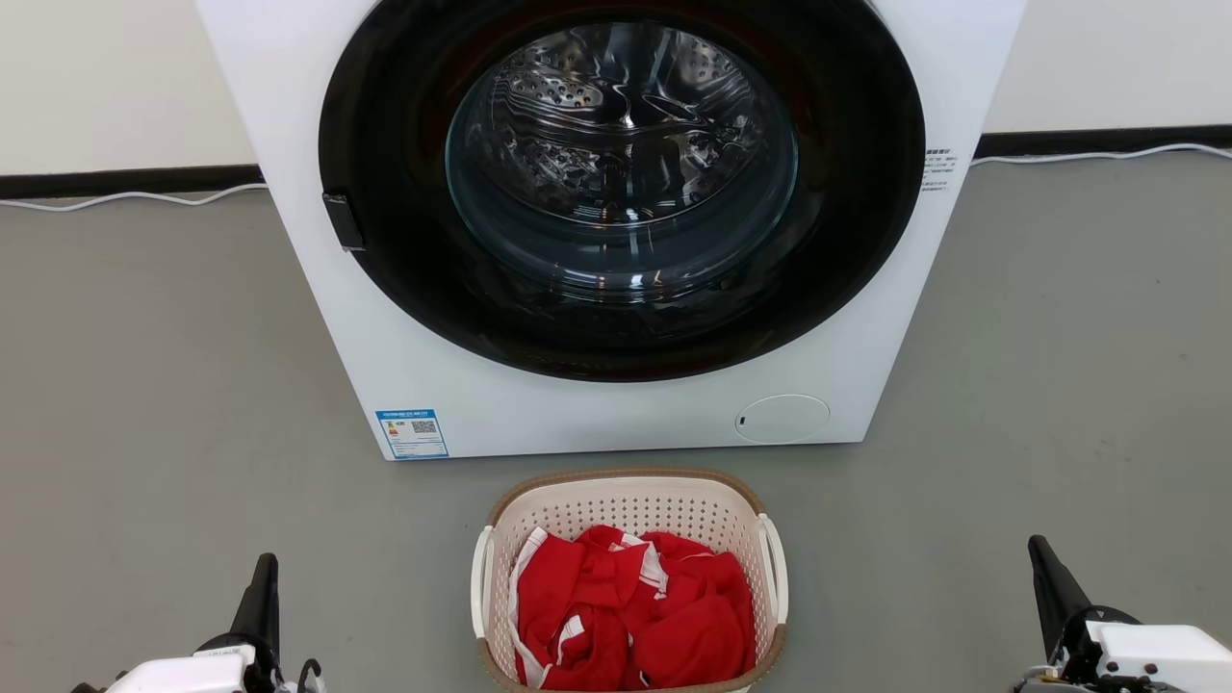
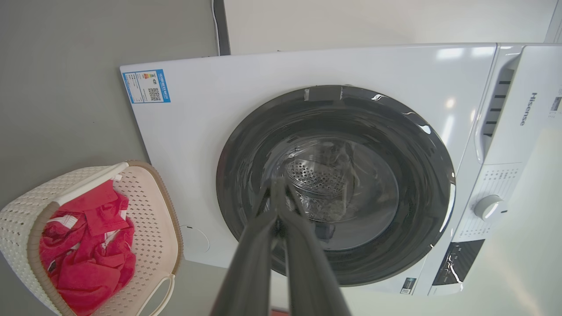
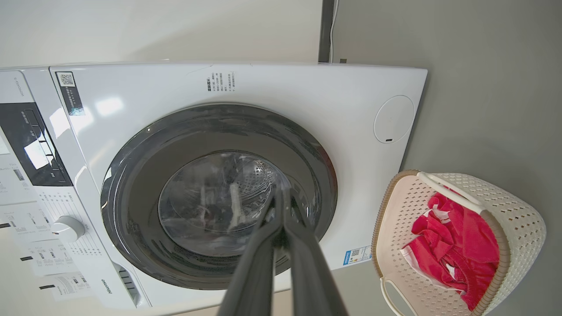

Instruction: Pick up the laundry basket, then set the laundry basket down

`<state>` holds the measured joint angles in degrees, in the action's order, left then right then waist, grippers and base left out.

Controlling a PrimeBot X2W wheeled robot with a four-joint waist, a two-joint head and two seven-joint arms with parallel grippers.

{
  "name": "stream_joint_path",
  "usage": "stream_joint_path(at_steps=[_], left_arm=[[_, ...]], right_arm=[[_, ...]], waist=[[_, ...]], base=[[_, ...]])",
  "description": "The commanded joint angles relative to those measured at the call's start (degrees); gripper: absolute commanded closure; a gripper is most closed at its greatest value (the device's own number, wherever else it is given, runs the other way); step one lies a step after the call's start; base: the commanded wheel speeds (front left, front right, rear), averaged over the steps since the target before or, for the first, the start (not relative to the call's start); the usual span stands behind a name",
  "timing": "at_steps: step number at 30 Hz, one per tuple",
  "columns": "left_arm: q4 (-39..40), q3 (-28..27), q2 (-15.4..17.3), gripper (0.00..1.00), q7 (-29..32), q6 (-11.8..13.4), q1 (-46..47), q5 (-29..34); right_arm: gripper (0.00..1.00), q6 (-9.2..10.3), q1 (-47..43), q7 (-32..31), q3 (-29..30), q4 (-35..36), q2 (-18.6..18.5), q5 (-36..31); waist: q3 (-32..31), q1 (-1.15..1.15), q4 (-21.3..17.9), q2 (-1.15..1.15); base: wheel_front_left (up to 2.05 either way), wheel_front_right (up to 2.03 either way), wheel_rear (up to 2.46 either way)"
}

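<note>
Laundry basket (image 1: 635,505) on floor (image 1: 144,433), just before washing machine (image 1: 616,414) front, between left hand (image 1: 262,587) and right hand (image 1: 1049,577). Stiff perforated plastic, soft red clothes (image 1: 635,616) inside; probably light. Best hold: white loop handles (image 1: 776,568) at either side. Both hands pinched together, holding nothing, well apart from basket.

One washing machine (image 1: 577,414) fills the upper centre, with one round door (image 1: 621,164), one blue label (image 1: 412,433) at its lower left and one dial (image 2: 488,207). One laundry basket (image 1: 630,477) sits at bottom centre, with two white loop handles (image 1: 480,577). There are two grippers: the left gripper (image 1: 267,568) at bottom left and the right gripper (image 1: 1039,553) at bottom right. The red cloth (image 1: 635,616) is too tangled to count.
</note>
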<state>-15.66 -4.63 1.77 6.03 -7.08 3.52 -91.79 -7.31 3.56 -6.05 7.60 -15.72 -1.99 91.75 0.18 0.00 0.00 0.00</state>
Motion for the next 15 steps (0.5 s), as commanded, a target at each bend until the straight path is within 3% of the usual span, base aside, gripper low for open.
stream_joint_path(at_steps=[1,15], left_arm=[[1.6,-1.9,1.1,1.00,0.5,-0.4,2.7,-0.4],[1.6,-1.9,1.1,1.00,0.5,-0.4,2.7,-0.4]], right_arm=[[1.00,-0.18,2.6,-0.4,-1.1,1.7,-0.9,0.4],[1.00,-0.18,2.6,-0.4,-1.1,1.7,-0.9,0.4]], waist=[[0.0,0.00,0.0,0.00],[0.0,0.00,0.0,0.00]], base=[[0.00,0.00,0.00],[0.00,0.00,0.00]])
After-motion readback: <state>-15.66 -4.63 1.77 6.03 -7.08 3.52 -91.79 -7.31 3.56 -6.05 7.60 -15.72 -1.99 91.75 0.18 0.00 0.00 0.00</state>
